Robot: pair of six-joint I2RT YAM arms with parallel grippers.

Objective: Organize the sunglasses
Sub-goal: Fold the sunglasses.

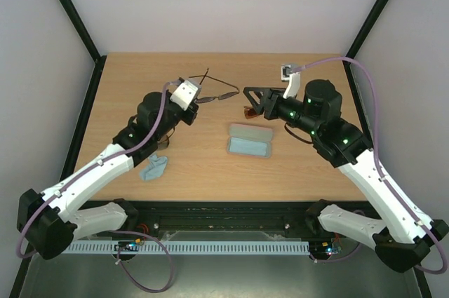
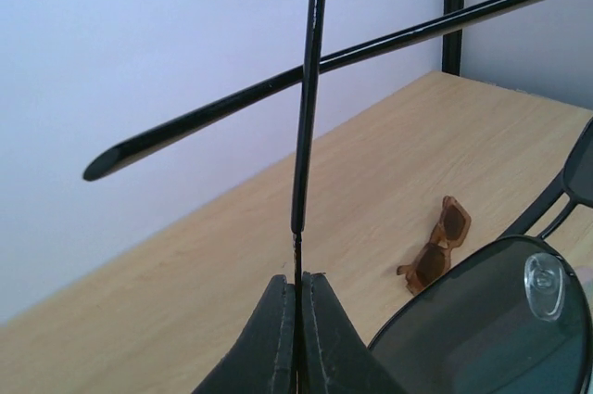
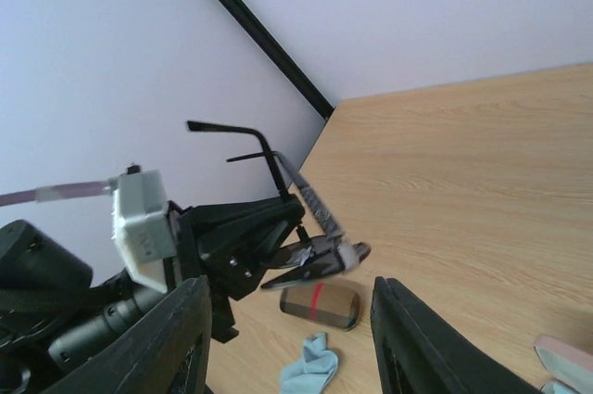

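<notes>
The left hand (image 2: pixel 297 287) pinches the black aviator sunglasses (image 2: pixel 482 320) by one temple, while the right hand (image 3: pixel 292 287) stands open.

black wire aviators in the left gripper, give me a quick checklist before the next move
1. Left gripper shut on a temple of the thin black wire-framed aviator sunglasses: ok.
2. Aviators held off the light wooden table: ok.
3. Aviator temples folded for storing: not ok, both stick out.
4. Right gripper open and empty: ok.
5. Thick reddish-brown plastic sunglasses lying free on the table: ok.
6. Flat pink case between the arms, nothing on it: ok; whether it is fully open: cannot tell.
</notes>
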